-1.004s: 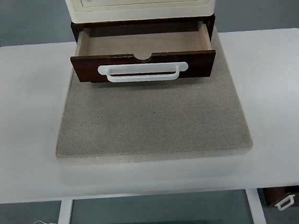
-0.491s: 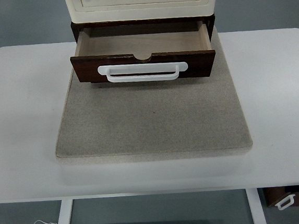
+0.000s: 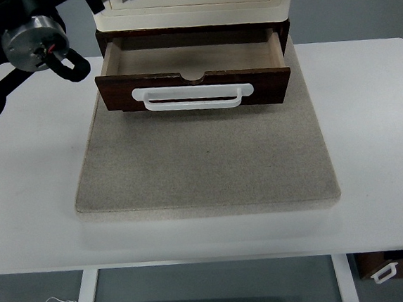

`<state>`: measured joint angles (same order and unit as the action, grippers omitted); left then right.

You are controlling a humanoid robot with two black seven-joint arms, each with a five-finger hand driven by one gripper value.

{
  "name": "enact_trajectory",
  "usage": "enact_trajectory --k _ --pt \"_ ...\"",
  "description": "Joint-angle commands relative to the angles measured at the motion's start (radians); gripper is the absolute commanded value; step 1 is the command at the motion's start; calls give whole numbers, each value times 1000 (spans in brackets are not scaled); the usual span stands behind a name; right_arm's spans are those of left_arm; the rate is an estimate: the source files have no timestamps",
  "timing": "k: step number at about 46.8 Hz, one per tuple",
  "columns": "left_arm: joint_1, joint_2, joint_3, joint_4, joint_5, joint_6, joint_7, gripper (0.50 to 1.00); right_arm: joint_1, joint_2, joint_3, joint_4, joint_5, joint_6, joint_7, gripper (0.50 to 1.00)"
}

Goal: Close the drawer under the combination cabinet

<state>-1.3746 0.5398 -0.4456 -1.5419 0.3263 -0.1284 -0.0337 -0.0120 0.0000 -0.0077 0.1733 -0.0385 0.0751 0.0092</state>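
The drawer stood pulled out beneath the cream cabinet, its white handle facing forward over the grey mat. Left of the drawer, the left arm hung above the table.

I can read no text, label, brand, number or sign on any surface in view.

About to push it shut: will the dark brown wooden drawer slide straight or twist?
The dark brown wooden drawer looks empty, so probably light. Its white plastic handle is centred; pushing there should keep it straight. The cream cabinet above may shift on the grey mat.
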Motion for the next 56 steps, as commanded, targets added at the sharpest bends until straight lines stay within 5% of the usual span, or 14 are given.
enact_trajectory --k 1,29,56 --pt "-1 -14 44 -18 19 -20 29 1000 0 0 0 0 0 0 0 952" --pt "15 -123 295 -34 105 -168 245 1000 0 0 0 0 0 0 0 952" --pt "3 -136 406 19 148 -171 546 1000 0 0 0 0 0 0 0 952"
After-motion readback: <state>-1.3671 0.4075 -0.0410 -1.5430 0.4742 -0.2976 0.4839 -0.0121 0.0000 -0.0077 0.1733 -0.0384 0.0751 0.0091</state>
